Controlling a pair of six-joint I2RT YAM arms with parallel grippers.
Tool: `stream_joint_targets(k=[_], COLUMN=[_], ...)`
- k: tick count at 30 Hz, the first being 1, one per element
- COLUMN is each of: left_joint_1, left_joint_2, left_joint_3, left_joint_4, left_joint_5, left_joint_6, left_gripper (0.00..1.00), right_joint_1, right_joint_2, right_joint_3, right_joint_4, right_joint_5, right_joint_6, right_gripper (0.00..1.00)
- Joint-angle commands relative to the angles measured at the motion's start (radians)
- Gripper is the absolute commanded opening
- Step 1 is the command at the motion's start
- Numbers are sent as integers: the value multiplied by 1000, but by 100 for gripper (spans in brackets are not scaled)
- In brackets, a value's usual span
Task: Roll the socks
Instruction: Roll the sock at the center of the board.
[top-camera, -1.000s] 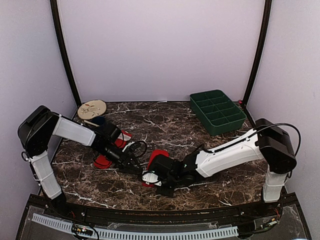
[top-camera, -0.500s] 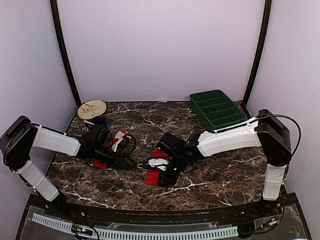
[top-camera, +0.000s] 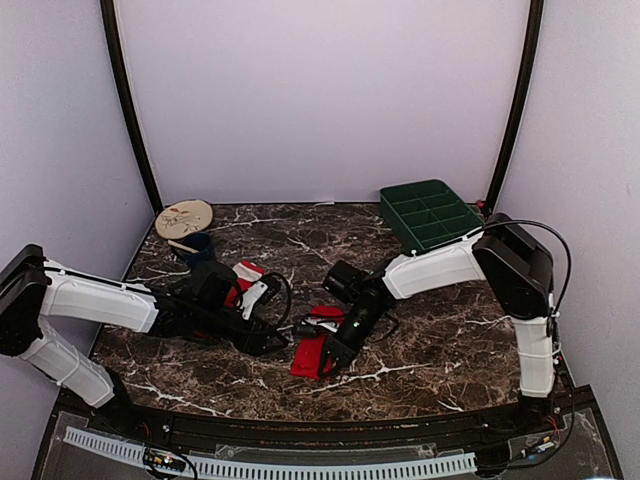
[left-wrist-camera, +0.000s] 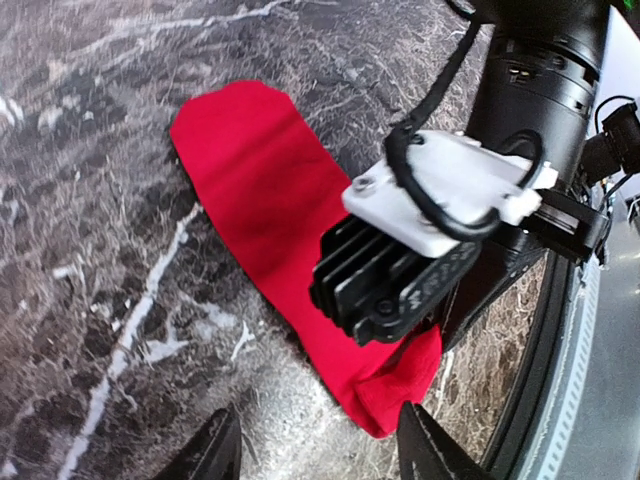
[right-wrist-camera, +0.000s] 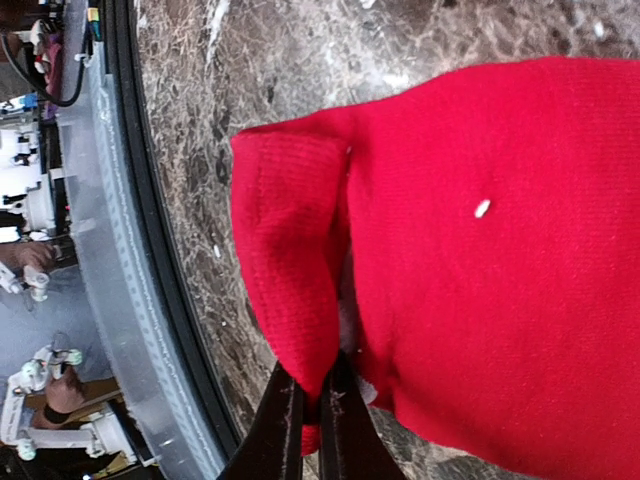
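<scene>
Right tool (right-wrist-camera: 312, 392) — creased red knit sock (right-wrist-camera: 470, 300)

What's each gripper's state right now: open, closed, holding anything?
Left gripper: jaws open, nothing between them.
Right gripper: jaws closed on the folded edge of the red sock.

Matt red knit cloth sock (right-wrist-camera: 480, 250) lies on glossy veined marble-look table (top-camera: 440, 340).
</scene>
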Motion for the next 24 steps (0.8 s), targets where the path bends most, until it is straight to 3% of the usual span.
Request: stream_joint_targets(k=[1,10,24], left_joint_1=[-41,-162,-193], left_joint_2=[-46,-15,68], left_joint_3=[-21,-13,34], left_joint_4=[32,34,14], left_joint_5=[-47,24,67], left_joint_6=[137,426,592], left_gripper=[56,55,49], right_joint_1=[-17,-34,-45], right_joint_2=[30,61,78], right_joint_3=[44,82,101], right_joint_4=[-50,-102,-130], right_joint_5=[-95,-107,-112], right_joint_6=[5,-3,1], right_gripper=[3,2,1])
